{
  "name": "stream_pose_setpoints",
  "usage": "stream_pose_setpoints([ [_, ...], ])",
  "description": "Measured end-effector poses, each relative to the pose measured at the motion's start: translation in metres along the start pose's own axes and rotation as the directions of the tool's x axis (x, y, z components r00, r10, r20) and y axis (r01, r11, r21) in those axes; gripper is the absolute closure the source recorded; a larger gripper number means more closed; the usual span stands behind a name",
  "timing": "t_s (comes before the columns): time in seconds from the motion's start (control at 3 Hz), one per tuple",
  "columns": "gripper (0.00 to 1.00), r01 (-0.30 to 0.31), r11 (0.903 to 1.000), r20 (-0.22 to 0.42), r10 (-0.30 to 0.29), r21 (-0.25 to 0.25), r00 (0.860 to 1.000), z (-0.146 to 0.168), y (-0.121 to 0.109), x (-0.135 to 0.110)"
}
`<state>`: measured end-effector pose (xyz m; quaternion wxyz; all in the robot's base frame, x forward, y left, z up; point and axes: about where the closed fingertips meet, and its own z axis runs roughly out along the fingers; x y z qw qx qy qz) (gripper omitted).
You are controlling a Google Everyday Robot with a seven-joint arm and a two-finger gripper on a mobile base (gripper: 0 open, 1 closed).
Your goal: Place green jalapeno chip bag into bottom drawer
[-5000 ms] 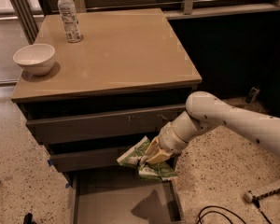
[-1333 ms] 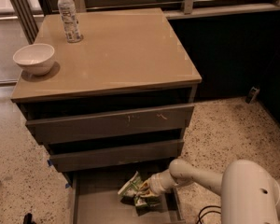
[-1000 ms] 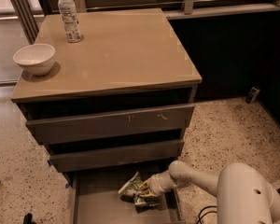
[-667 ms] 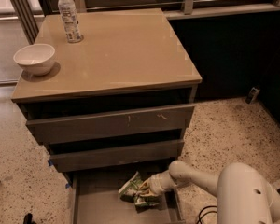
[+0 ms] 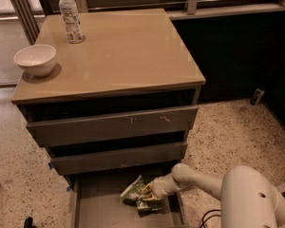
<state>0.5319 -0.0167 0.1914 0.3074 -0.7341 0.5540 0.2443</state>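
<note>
The green jalapeno chip bag (image 5: 137, 196) is a crumpled green and white foil bag. It lies low inside the open bottom drawer (image 5: 97, 208), near the drawer's right wall. My gripper (image 5: 150, 194) reaches down into the drawer from the right on a white arm (image 5: 199, 182). It is at the bag's middle and touches it. The bag doesn't hide the fingertips.
A white bowl (image 5: 35, 59) and a clear water bottle (image 5: 70, 15) stand on the cabinet top (image 5: 118, 46). Two wider drawers (image 5: 114, 127) above stick out slightly. My white arm base (image 5: 249, 201) fills the lower right. A dark cable lies on the speckled floor.
Five seconds ago the gripper held the bag above the drawer. It has since lowered the bag into the bottom drawer. Over the last second almost nothing has moved.
</note>
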Motion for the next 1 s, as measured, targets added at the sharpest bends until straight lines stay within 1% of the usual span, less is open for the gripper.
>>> stream_pose_setpoints([
  [0.33, 0.11, 0.000, 1.0000, 0.000, 0.000, 0.000, 1.000, 0.0000, 0.0000, 0.0000],
  [0.67, 0.00, 0.000, 1.0000, 0.000, 0.000, 0.000, 1.000, 0.0001, 0.0000, 0.0000],
  [1.0, 0.00, 0.000, 1.0000, 0.000, 0.000, 0.000, 1.000, 0.0001, 0.0000, 0.0000],
])
